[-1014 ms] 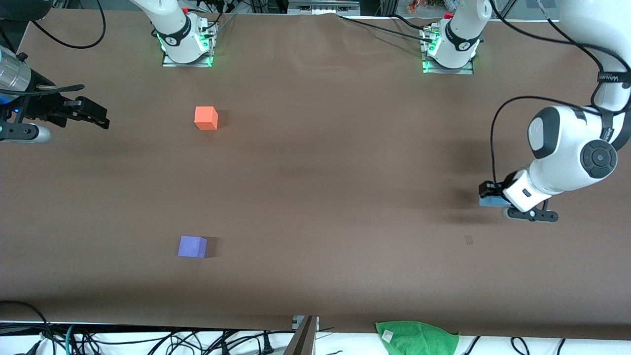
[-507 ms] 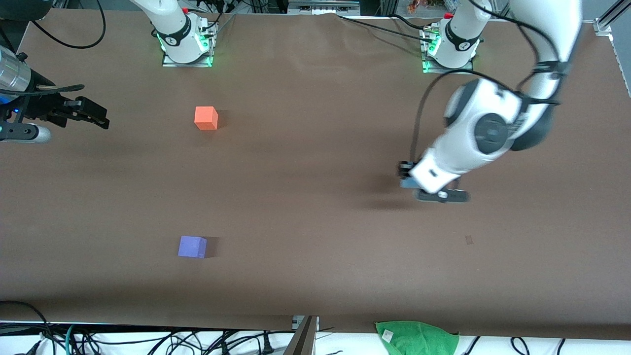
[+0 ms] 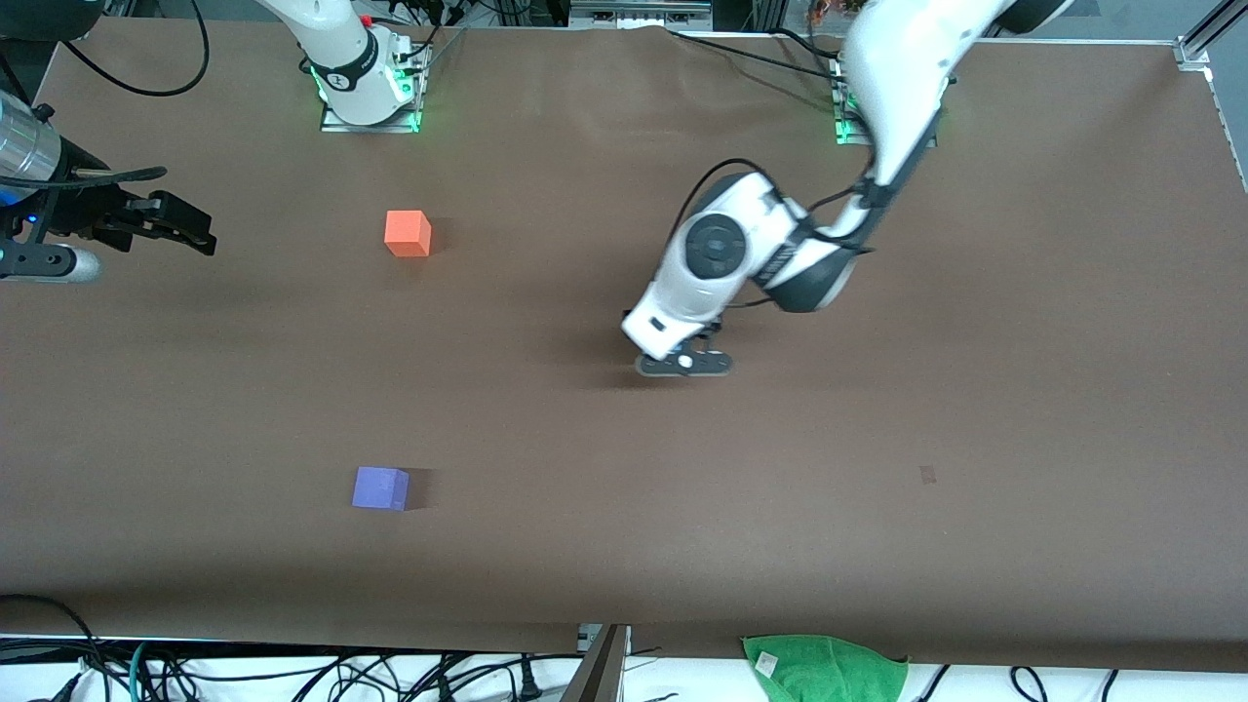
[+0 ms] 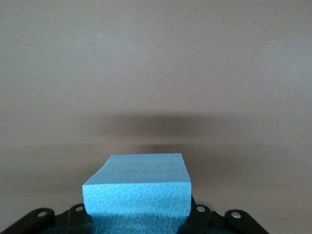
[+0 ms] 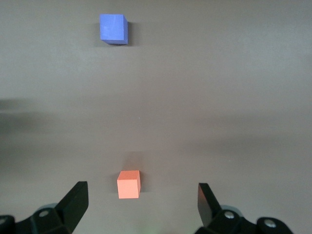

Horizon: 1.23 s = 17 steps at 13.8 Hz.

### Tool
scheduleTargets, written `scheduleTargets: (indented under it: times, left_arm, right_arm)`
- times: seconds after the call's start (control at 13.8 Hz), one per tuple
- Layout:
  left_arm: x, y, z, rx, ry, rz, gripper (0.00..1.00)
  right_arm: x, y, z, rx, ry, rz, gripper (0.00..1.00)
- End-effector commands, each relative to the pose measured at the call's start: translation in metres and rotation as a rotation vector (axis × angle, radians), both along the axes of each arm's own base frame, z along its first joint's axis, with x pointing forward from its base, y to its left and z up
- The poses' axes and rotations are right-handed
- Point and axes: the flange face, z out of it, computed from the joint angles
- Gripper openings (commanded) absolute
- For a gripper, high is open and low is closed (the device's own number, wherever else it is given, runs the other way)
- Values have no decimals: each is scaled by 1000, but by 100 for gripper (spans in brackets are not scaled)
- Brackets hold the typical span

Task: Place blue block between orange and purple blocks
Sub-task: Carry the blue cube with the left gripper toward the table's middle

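Observation:
My left gripper is shut on the light blue block and holds it a little above the middle of the table; in the front view the wrist hides the block. The orange block and the purple block sit toward the right arm's end, the purple one nearer the front camera. Both also show in the right wrist view, orange and purple. My right gripper waits open and empty at the right arm's end of the table, its jaws wide apart.
A green cloth lies off the table's edge nearest the front camera. Cables run along that edge and around both arm bases. A small dark mark is on the brown table surface.
My left arm has carried the blue block from the left arm's end of the table to the middle, toward the orange and purple blocks. The right arm has not moved.

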Motion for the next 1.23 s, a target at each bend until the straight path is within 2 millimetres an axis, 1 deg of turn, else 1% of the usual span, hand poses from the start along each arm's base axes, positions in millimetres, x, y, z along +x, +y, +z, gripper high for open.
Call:
scheduleTargets:
  times: [0.0,0.14,0.22,0.29,0.36,0.43,0.51,0.58,0.65,0.72,0.8,0.87,1.01,1.09,1.16]
  left_arm:
    - [-25,-47,-44,30,-80,5,27]
    - [-45,-64,-65,61,-111,-1,28]
    - [-50,-67,-71,78,-117,-13,29]
    - [-55,-71,-74,83,-117,-23,32]
    - [-55,-70,-74,86,-120,-27,37]
    - [-55,-70,-74,94,-133,-42,60]
    - [-54,-70,-71,96,-144,-47,100]
    - [-52,-70,-66,92,-149,-47,100]
    - [-49,-68,-61,89,-154,-45,100]
    - [-44,-67,-44,84,-165,-46,100]
    - [-42,-64,-25,83,-173,-40,100]
    - [-37,-56,-3,102,-159,-21,100]
    - [-28,-37,45,142,-134,-3,100]
    - [-25,-25,69,143,-102,14,100]
    - [-18,-9,91,142,-63,24,100]
  right_arm:
    - [0,4,5,-7,-10,22,99]
    - [1,4,5,-6,-12,22,99]
    - [1,1,6,-6,-10,18,99]
    - [1,0,5,-3,-10,15,99]
    - [3,-3,3,-2,-10,7,99]
    - [7,-6,-4,-6,-1,1,99]
    - [12,-5,-4,-14,-24,1,99]
    - [18,-4,-6,-6,-51,-17,100]
    - [20,-6,-6,-4,-64,-24,99]
    - [21,-6,-6,-2,-71,-22,99]
    - [22,-6,-10,1,-64,-24,99]
    - [27,-6,-22,0,-41,-23,100]
    - [29,-8,-32,-1,-19,-15,99]
    - [37,-4,-57,-7,27,-9,99]
    - [39,-1,-69,-10,58,-1,100]
